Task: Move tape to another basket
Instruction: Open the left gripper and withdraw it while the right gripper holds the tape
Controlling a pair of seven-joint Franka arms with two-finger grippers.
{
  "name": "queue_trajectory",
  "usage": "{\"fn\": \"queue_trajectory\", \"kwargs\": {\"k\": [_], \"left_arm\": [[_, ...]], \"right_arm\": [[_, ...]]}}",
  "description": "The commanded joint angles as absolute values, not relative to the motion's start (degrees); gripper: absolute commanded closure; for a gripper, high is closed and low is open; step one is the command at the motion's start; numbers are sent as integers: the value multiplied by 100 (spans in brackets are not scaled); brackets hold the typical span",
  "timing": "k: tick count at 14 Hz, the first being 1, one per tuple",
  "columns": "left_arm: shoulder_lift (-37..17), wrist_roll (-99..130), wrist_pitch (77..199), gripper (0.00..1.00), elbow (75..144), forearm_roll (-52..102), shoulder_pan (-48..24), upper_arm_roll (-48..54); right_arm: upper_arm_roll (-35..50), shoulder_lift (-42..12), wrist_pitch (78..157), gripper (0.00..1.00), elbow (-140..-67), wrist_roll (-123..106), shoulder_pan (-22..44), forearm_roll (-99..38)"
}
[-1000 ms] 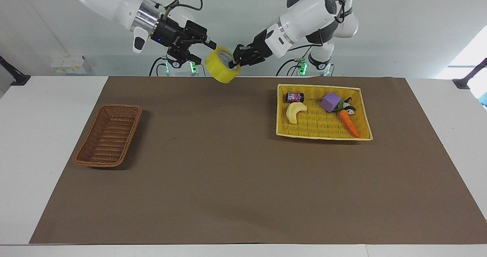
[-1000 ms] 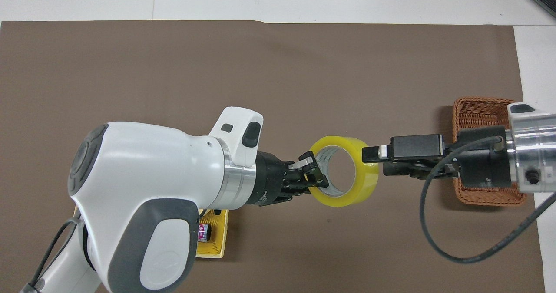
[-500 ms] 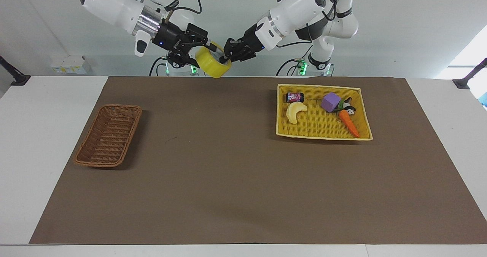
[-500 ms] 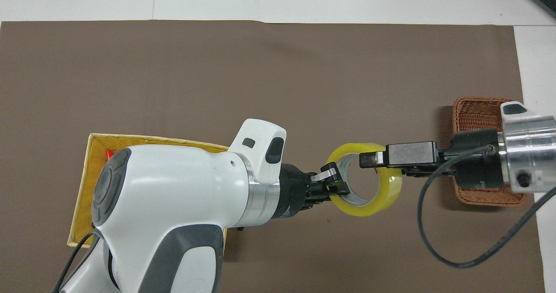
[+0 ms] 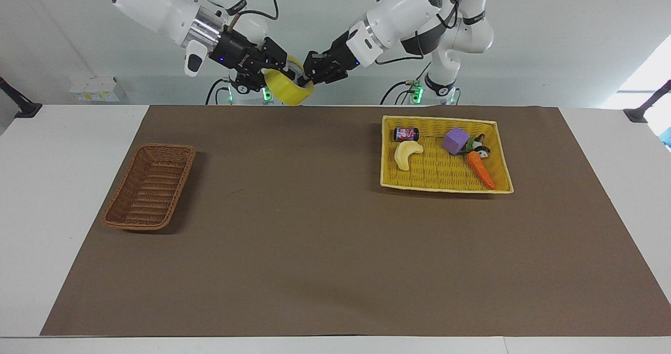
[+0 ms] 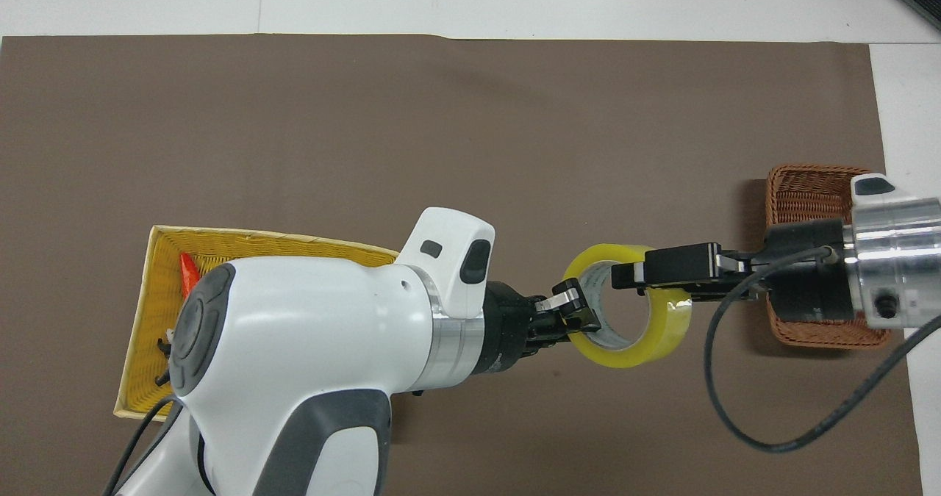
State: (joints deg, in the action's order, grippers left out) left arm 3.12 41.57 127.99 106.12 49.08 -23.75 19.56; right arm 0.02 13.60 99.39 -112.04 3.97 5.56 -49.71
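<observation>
The tape [image 5: 287, 87], a thick translucent yellow roll with a whitish core, hangs tilted in the air over the middle of the mat. The left gripper [image 5: 309, 74] pinches its wall at three o'clock; the right gripper [image 5: 276, 68] straddles the nine o'clock side, its closure unclear. The dark wicker basket [image 5: 149, 186] sits below at seven o'clock.

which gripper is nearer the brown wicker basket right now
Right. The right gripper is up over the mat toward the wicker basket's end, at the tape; the left gripper meets the roll from the yellow tray's side.
</observation>
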Motion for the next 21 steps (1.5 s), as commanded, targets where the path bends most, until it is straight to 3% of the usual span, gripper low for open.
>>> {"fn": "queue_trajectory", "kwargs": {"k": [1, 6, 11, 17, 19, 21], "left_arm": [[544, 4192, 12824, 0, 10705, 5010, -2374, 1881], [870, 4729, 12229, 0, 10705, 4931, -1603, 1802], [826, 4641, 10751, 0, 10529, 2983, -485, 1802], [782, 1728, 10126, 0, 10477, 1979, 1131, 1793], [721, 1067, 9871, 0, 10293, 1104, 1257, 1802], [721, 119, 9835, 0, 10161, 538, 1318, 1784]], "right_arm": [[18, 1433, 10020, 100, -11303, 466, 466, -4747], [9, 1424, 10046, 100, -11312, 527, 353, -4142], [17, 1257, 10369, 100, -11259, 256, -193, -2063], [-44, 99, 11249, 100, -11259, -1932, -817, -233], [-44, -350, 11494, 100, -11294, -2414, -922, 392], [-44, -378, 11733, 100, -11347, -3126, -932, 1269]]}}
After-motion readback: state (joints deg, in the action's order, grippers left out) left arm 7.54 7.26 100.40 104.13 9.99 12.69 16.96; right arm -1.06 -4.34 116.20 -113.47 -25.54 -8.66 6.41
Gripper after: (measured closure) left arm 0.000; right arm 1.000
